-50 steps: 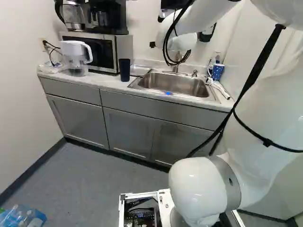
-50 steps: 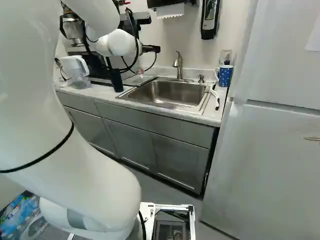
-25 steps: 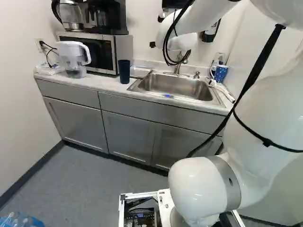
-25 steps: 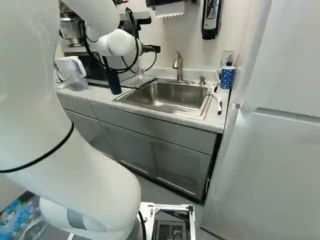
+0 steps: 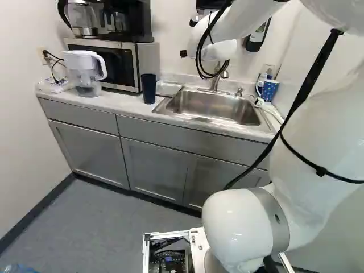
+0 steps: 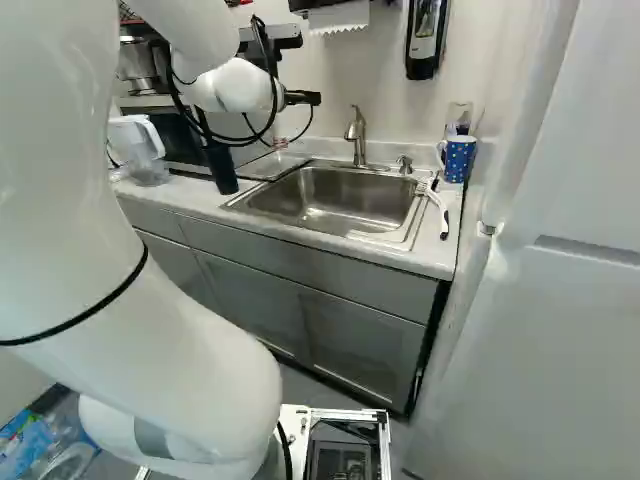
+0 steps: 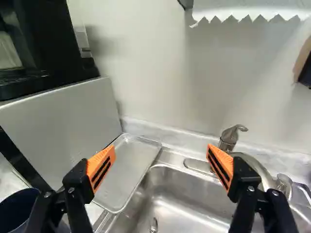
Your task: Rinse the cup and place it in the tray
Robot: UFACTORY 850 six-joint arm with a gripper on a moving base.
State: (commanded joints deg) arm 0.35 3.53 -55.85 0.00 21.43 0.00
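1. A pale wall [image 7: 146,63] stands behind a light counter [image 5: 128,102] with grey cabinets [image 5: 153,165] underneath.
2. The white arm [image 5: 318,148] rises at the right of the left base view, bends overhead and reaches forward, its wrist end held up in front of the wall.
3. A steel sink [image 6: 340,195] is set into the counter, its faucet [image 6: 356,135] at the back.
4. The metal tray [image 7: 131,162] lies between the microwave [image 5: 116,63] and the sink, ahead of the gripper [image 6: 303,98].
5. The gripper's two orange-padded fingers [image 7: 101,168] stand wide apart, with nothing clamped.
6. The dark blue cup [image 5: 149,88] stands upright on the counter, near the sink and tray, outside the fingers.
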